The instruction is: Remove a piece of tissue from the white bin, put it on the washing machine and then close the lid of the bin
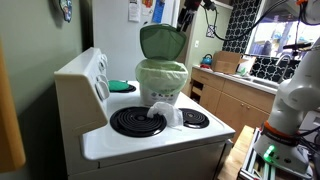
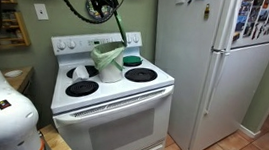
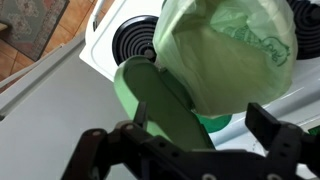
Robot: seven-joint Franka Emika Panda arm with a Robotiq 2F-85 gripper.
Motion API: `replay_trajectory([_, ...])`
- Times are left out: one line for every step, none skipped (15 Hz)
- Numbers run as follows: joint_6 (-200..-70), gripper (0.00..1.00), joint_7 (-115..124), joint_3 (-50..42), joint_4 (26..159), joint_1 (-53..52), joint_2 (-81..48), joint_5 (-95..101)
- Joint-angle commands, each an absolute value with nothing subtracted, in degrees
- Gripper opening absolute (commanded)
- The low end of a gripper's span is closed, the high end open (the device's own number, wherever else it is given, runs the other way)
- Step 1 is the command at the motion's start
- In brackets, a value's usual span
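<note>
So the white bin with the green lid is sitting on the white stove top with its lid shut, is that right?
Not quite. The white bin does sit on the white stove top, but its green lid is open, standing upright above the bin's mouth, as an exterior view shows.

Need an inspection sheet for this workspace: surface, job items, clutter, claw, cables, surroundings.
Surface: white stove top with coil burners; no washing machine in view.
Job's things: bin on the stove, lid up, green bag inside; white crumpled piece, likely tissue, at its base.
Clutter: green round item on a rear burner; box and kettle on the counter.
Claw: claw open, over the lid.
Cables: black loop hanging near the claw.
Surroundings: fridge, wooden cabinets.
</note>
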State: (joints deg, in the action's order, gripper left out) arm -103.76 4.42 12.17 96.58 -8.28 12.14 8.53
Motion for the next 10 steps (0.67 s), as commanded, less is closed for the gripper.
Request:
replay_trajectory([-103.0, 1.00, 1.5, 11.7, 94.7, -8.4, 11.6, 9.6])
replay_trajectory([-103.2, 1.00, 0.8, 11.5, 94.7, -8.4, 11.7, 9.5])
replay_trajectory([-103.1, 1.00, 0.6, 11.5, 94.4, -8.4, 11.7, 9.3])
replay_trajectory([-104.0, 1.00, 0.8, 11.4, 94.3, -8.3, 11.6, 9.7])
replay_trajectory([-105.2, 1.00, 0.7, 11.2, 94.3, -8.2, 11.4, 9.2])
replay_trajectory([-106.5, 1.00, -0.1, 10.9, 94.5, -8.3, 10.9, 8.6])
replay_trajectory([-107.9, 1.00, -0.5, 10.7, 94.8, -8.3, 10.8, 8.4])
replay_trajectory([-110.1, 1.00, -0.7, 10.6, 95.4, -8.5, 10.5, 7.8])
replay_trajectory([-111.1, 1.00, -0.8, 10.5, 95.4, -8.5, 10.1, 7.4])
replay_trajectory([-111.7, 1.00, -0.1, 10.5, 95.4, -8.8, 9.6, 5.7])
